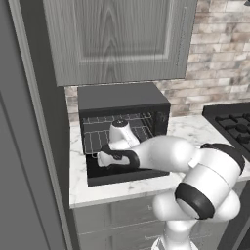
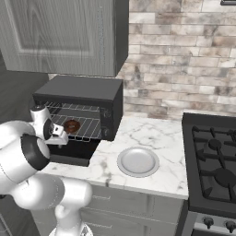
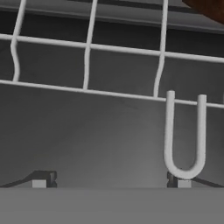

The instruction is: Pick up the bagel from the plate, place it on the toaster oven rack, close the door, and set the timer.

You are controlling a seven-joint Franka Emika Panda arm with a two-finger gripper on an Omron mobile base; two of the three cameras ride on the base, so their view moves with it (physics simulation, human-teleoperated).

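Note:
The dark-brown bagel (image 2: 71,125) lies on the toaster oven rack (image 2: 87,124), and a brown corner of the bagel (image 3: 210,8) shows at the top right of the hand view. The rack (image 1: 95,136) is slid partly out of the black oven. The door (image 1: 122,177) hangs open and flat below it. My gripper (image 1: 101,158) is open and holds nothing, just in front of the rack's front edge and above the door. In the hand view the rack's front loop (image 3: 184,135) stands over the right fingertip (image 3: 183,183). The light-grey plate (image 2: 137,162) sits bare on the counter to the right.
The marble counter (image 2: 152,133) carries the oven (image 1: 122,97) against a tall grey panel on the left. A grey wall cabinet (image 1: 117,39) hangs right above the oven. A black gas stove (image 2: 214,161) borders the counter on the right.

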